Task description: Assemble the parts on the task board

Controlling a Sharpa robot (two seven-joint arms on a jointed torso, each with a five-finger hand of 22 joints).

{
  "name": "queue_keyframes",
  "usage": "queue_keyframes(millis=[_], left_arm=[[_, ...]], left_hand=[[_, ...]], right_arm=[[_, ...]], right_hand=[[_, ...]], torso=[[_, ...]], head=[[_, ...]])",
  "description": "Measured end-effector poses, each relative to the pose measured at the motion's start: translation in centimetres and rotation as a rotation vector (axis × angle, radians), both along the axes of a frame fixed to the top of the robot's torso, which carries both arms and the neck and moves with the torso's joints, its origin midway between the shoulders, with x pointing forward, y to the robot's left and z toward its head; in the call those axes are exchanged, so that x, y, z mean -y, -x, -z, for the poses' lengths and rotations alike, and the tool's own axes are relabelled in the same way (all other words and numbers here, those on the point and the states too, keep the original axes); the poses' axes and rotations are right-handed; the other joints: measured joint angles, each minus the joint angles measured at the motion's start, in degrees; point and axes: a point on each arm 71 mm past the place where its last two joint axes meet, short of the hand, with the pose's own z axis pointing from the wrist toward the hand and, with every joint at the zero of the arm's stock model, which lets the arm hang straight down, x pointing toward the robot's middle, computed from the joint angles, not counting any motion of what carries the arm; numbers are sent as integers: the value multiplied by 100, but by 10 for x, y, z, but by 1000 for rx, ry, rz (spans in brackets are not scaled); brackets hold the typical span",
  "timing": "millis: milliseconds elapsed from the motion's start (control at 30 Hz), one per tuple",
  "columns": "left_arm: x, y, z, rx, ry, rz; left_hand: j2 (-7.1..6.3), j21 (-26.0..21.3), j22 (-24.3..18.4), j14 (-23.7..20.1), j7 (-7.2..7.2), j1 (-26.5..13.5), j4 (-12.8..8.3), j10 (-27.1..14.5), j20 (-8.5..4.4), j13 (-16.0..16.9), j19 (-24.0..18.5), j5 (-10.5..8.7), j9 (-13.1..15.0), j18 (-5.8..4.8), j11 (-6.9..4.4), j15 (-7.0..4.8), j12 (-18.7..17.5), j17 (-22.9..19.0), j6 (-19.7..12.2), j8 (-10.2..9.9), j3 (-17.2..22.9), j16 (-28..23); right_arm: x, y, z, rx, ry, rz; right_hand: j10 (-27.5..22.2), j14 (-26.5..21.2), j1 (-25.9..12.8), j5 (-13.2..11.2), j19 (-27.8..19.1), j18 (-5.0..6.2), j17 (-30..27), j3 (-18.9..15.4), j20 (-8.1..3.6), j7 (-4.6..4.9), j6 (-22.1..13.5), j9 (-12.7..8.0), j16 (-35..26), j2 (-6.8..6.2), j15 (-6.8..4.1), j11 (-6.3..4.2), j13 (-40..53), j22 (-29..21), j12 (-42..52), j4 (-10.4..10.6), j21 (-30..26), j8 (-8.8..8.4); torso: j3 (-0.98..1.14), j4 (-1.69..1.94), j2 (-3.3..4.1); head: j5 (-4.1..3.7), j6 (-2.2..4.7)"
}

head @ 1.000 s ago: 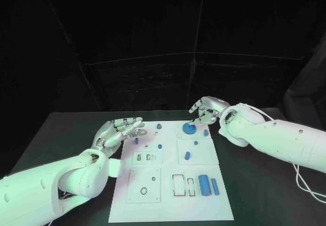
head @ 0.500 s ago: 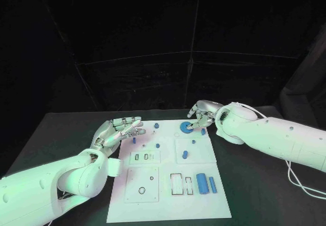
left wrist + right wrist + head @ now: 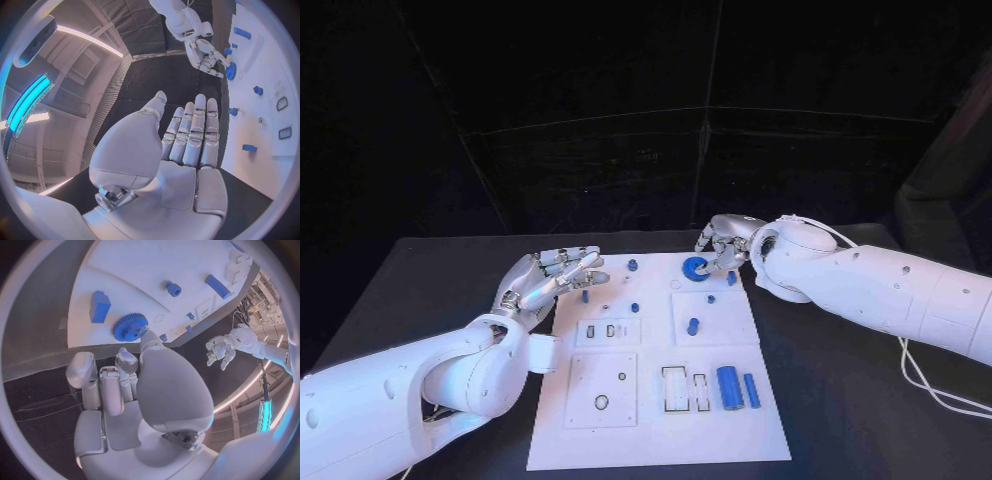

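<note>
Right robot hand (image 3: 726, 243) now pinches the blue gear (image 3: 695, 267), tilted up; left robot hand (image 3: 548, 276) stays spread.

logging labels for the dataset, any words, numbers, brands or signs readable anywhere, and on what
None can be read.
The task board bears only outlined slots and blue parts, no lettering.
The left hand and right hand show no markings.
</note>
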Motion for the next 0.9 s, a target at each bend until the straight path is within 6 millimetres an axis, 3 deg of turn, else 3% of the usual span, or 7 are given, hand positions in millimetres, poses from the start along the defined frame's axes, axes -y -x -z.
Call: queue_keyframes(millis=[333, 667, 900], left_arm=[[-1, 0, 0, 0, 0, -1], [-1, 0, 0, -2, -2, -2], [-2, -1, 1, -3, -3, -3]], left_hand=[[68, -23, -15, 0, 0, 68, -89, 0, 0, 0, 0, 0, 0, 0, 0, 0, -23, 13, 0, 0, 55, -40], [90, -23, -23, 0, 0, 90, -111, 0, 0, 0, 0, 0, 0, 0, 0, 0, -23, 19, 0, 0, 78, -39], [90, -23, -22, 0, 0, 90, -111, 0, 0, 0, 0, 0, 0, 0, 0, 0, -23, 19, 0, 0, 78, -39]], right_arm=[[-4, -1, 2, -16, 25, -13], [-4, -1, 3, -14, 42, -16], [-7, -1, 3, -9, 49, -21]], right_hand=[[62, 0, 70, 0, 20, 0, -1, 33, 20, -31, 73, 6, 0, 70, 0, -21, 262, 18, 216, -34, 0, 67], [82, 0, 355, -158, 20, 0, -1, 253, 20, -49, 236, 18, 24, 296, 0, -41, 483, 35, 391, -290, 0, 162], [144, 0, 385, -190, 20, 0, -2, 334, 19, -75, 335, 17, 45, 325, 0, -62, 609, 58, 496, -371, 23, 199]], torso=[[0, -2, 0], [4, -3, 0], [7, -5, -1]], head=[[5, -42], [18, -56], [18, -65]])
